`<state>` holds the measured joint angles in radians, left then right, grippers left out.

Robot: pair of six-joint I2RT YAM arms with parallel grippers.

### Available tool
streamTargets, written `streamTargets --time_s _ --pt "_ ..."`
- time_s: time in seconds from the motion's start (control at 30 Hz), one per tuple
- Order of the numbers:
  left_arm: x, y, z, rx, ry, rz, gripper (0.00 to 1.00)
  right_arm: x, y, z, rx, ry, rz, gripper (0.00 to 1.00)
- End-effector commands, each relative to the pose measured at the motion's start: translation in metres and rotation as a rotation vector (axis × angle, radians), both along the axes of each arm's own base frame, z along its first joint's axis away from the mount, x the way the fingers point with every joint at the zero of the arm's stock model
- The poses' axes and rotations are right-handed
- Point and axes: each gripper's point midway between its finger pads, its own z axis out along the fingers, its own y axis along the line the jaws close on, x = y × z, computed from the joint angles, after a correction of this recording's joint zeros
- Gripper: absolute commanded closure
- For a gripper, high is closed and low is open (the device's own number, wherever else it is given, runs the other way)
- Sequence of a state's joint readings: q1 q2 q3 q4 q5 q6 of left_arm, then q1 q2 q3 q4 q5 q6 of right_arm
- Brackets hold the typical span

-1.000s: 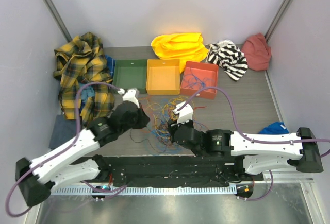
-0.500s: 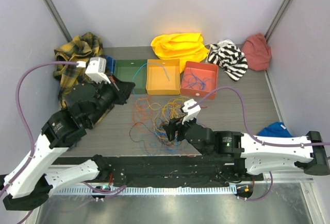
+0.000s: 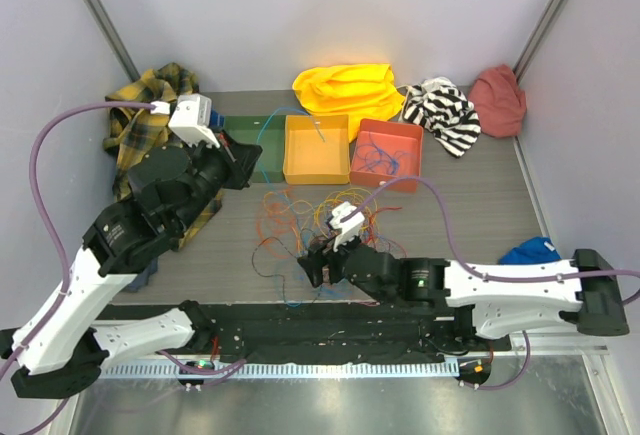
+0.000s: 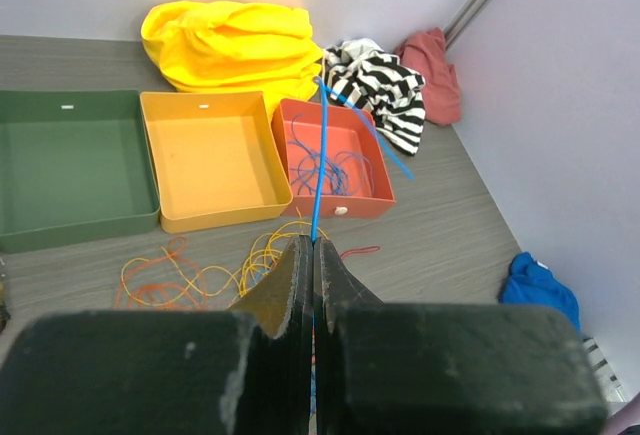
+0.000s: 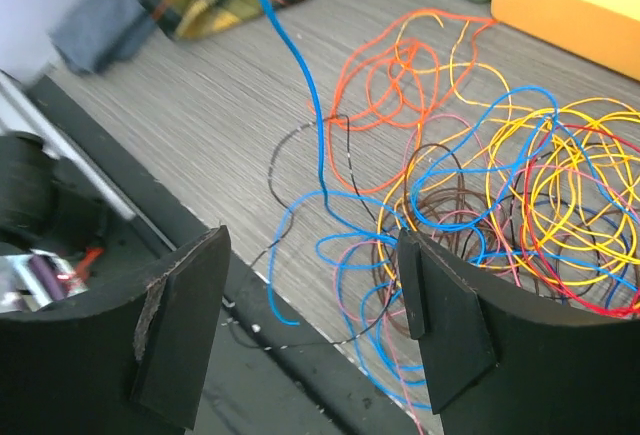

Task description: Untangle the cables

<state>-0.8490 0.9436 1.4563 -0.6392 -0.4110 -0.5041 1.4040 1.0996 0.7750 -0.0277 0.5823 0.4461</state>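
Cables (image 3: 320,217) are mostly seen in one knotted heap on the bench (image 3: 480,215), just in front of the trays, so yeah, most of the job looks undone. A few blue ones are already parked in the red tray (image 4: 365,207). One blue cable (image 4: 318,180) is held up out of the heap, pinched in the fully closed left gripper (image 4: 313,253). The right gripper (image 5: 310,255) is spread wide over the heap's near edge, nothing in it.
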Motion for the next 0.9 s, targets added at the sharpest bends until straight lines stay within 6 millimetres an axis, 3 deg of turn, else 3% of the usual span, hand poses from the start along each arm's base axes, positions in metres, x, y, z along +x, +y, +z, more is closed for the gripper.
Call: streamTargets --time_s 0.0,0.17,0.33,0.37,0.4,0.43,0.5,0.6,0.67,0.7,0.73,0.8,0.83,0.87 --pt "-0.002 0.0 0.017 -0.019 -0.035 -0.011 1.0 0.015 0.021 0.022 0.04 -0.078 -0.038 0.24" --pt "-0.004 0.002 0.017 -0.027 -0.031 -0.012 1.0 0.047 0.031 0.009 -0.025 -0.106 -0.144 0.31" --pt "-0.007 0.004 0.012 -0.028 -0.023 -0.013 1.0 0.062 0.039 0.007 0.021 -0.092 -0.166 0.5" --pt "-0.008 0.005 0.012 -0.028 -0.023 -0.013 1.0 0.065 0.036 0.007 0.019 -0.095 -0.186 0.58" --pt "-0.008 0.006 0.012 -0.031 -0.023 -0.01 1.0 0.067 0.034 0.008 0.021 -0.097 -0.204 0.91" --pt "-0.008 0.007 0.009 -0.026 -0.018 -0.008 1.0 0.068 0.031 0.012 0.028 -0.099 -0.217 0.99" --pt "-0.007 0.01 0.003 -0.019 -0.007 0.014 1.0 0.068 0.019 0.035 0.077 -0.115 -0.239 0.99" --pt "-0.004 0.016 -0.019 -0.021 0.042 0.063 1.0 0.069 -0.009 0.089 0.15 -0.166 -0.288 0.99" --pt "-0.003 0.017 -0.042 -0.017 0.083 0.086 0.83 0.07 -0.026 0.126 0.161 -0.222 -0.304 0.99" --pt "-0.003 0.016 -0.05 -0.014 0.096 0.088 0.7 0.071 -0.038 0.143 0.177 -0.241 -0.333 0.99" --pt "-0.006 0.019 -0.053 -0.029 0.095 0.085 0.45 0.072 -0.046 0.164 0.18 -0.259 -0.349 0.99" --pt "-0.008 0.02 -0.07 -0.034 0.119 0.093 0.21 0.075 -0.059 0.18 0.135 -0.297 -0.381 0.99" --pt "-0.008 0.025 -0.074 -0.037 0.12 0.119 0.04 0.076 -0.066 0.194 0.136 -0.306 -0.401 0.99" --pt "-0.012 0.033 -0.074 -0.062 0.119 0.137 0.0 0.077 -0.07 0.201 0.13 -0.316 -0.416 0.99"
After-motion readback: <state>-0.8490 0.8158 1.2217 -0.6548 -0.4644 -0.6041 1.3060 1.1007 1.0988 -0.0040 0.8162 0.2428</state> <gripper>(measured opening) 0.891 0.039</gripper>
